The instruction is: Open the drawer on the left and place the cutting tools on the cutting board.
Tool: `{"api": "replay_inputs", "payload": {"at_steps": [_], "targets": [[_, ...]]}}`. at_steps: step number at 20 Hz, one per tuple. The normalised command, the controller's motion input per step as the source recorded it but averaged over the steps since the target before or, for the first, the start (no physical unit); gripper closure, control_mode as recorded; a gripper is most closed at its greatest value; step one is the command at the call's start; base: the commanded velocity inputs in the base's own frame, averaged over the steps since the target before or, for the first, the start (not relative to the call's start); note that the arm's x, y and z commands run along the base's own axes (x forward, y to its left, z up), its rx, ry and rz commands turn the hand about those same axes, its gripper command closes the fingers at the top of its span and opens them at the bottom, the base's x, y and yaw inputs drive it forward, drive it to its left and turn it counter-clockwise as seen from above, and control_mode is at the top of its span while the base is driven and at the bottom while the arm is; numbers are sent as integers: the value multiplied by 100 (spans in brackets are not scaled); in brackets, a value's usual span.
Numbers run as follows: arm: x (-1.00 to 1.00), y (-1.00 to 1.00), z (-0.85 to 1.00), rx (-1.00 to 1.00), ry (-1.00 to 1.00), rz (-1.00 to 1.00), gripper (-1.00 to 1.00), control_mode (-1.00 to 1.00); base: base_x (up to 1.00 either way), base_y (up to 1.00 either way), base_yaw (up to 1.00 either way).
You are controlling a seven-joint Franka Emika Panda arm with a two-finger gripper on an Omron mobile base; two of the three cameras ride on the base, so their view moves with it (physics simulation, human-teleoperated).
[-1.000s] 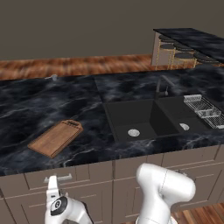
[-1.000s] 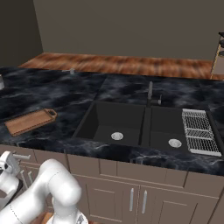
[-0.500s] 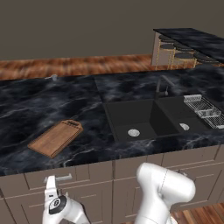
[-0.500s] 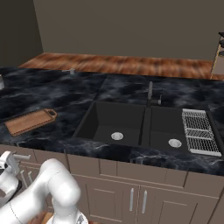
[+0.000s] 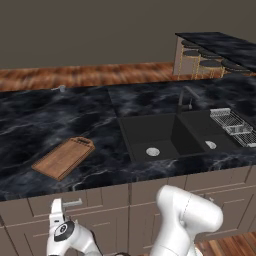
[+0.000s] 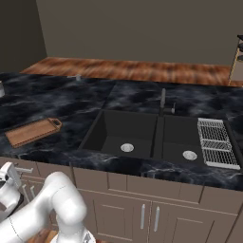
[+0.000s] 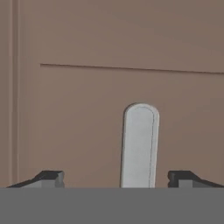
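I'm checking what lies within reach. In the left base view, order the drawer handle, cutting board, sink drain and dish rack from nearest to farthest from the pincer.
1. Drawer handle, right at the pincer.
2. Cutting board, on the counter above.
3. Sink drain, middle basin.
4. Dish rack, far right.

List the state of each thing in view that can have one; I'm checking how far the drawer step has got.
drawer: shut, front flush with the cabinet
drawer handle: ungrasped, between the fingertips
gripper: open, straddling the handle
cutting board: flat on the counter, bare
sink: dry, nothing inside
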Motion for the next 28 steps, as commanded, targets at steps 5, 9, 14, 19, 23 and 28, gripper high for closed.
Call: {"api": "replay_inputs", "payload": {"at_steps": [5, 9, 14, 19, 23, 28], "targets": [[17, 0, -11, 0, -7, 0, 100, -100, 0, 0, 0], [0, 0, 0, 0, 0, 0, 100, -100, 0, 0, 0], [-4, 0, -2, 0, 1, 0, 100, -100, 0, 0, 0], [-51, 0, -12, 0, 1, 0, 100, -100, 0, 0, 0], [-95, -9, -17, 0, 0, 2, 100, -100, 0, 0, 0], [-100, -19, -20, 0, -1, 5, 100, -100, 0, 0, 0]]}}
